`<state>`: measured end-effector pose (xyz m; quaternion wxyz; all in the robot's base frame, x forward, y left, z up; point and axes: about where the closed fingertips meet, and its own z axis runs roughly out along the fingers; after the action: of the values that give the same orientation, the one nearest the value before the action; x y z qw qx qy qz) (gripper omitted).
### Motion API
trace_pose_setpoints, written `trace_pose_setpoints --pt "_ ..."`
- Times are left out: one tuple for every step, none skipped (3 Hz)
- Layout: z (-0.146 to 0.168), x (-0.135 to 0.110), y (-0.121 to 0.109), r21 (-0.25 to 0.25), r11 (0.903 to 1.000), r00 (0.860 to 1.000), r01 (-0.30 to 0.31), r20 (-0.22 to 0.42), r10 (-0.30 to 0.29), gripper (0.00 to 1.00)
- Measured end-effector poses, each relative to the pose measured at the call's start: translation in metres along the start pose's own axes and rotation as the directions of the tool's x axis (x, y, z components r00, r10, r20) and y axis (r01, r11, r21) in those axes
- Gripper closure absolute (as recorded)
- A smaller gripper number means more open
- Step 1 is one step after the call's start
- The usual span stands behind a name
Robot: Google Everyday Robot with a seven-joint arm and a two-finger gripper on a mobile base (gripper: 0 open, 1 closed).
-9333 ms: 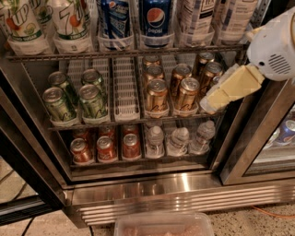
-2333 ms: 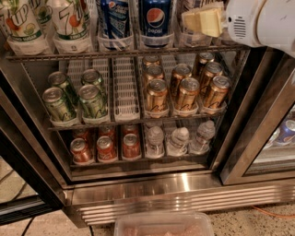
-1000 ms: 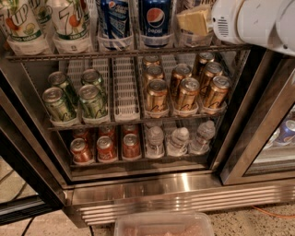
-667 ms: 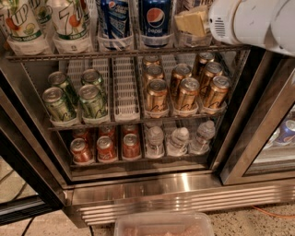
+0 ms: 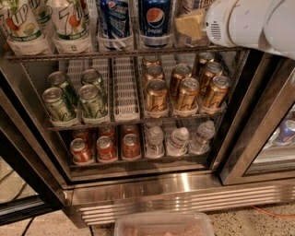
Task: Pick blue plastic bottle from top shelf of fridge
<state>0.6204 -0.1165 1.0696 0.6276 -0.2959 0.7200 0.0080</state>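
The fridge stands open before me. On its top shelf, right of the Pepsi bottles, stands the blue plastic bottle; only a strip of its pale label shows above my hand, and its lower part is hidden. My gripper, cream-coloured on a white wrist, is at the top right, directly in front of that bottle at shelf height. I cannot tell whether it touches the bottle.
Two 7UP bottles and two dark blue Pepsi bottles fill the shelf's left. Below are green cans, gold cans, orange cans and small water bottles. A dark door frame stands right; a clear tub sits below.
The gripper has risen from the middle rack to the top shelf and, over the last second, edged a little left toward the bottle. The bottles and cans have not moved.
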Motion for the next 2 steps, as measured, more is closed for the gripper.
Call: trace_pose_setpoints --pt "0.0000 -0.0001 0.0000 0.000 1.0000 1.000 0.000 0.000 0.000 0.84" --pt "0.0000 -0.0001 0.0000 0.000 1.0000 1.000 0.000 0.000 0.000 1.00"
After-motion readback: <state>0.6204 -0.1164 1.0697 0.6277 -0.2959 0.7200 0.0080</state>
